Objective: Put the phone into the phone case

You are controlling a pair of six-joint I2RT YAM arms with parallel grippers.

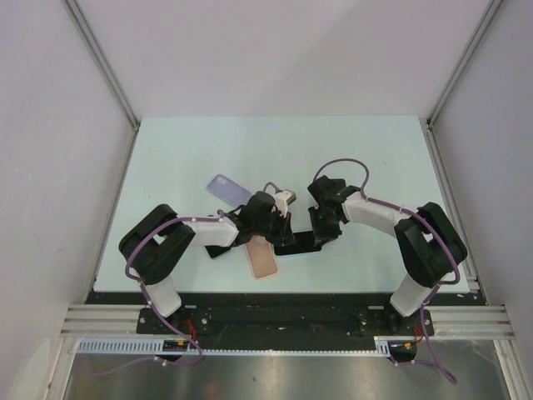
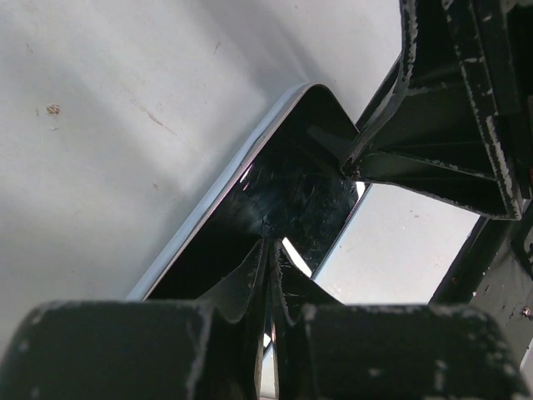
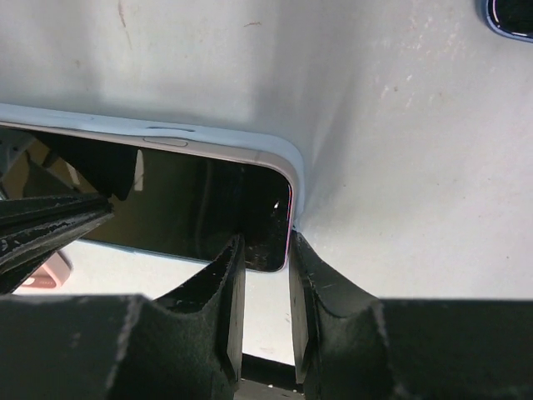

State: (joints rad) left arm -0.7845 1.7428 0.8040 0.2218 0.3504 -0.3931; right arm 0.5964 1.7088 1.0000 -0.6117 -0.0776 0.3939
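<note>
Black-glass phone (image 1: 298, 247) lying mid-table between both arms, long axis running crosswise from one to the other.
Left gripper (image 2: 268, 254) is shut empty, its tips on the glass at one end. Right gripper (image 3: 265, 250) is closed to a slit over the opposite corner, where the pale phone case (image 3: 208, 143) rim already wraps the edge. Seating it looks like a squeeze at that corner.

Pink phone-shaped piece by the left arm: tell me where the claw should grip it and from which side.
Pinch the pink piece across its long edges at the near end, coming straight down. It lies flat on the table, so likely only its narrow width suits a pinch, and its far end is tucked under the left claw, resting shut on the black phone.
</note>
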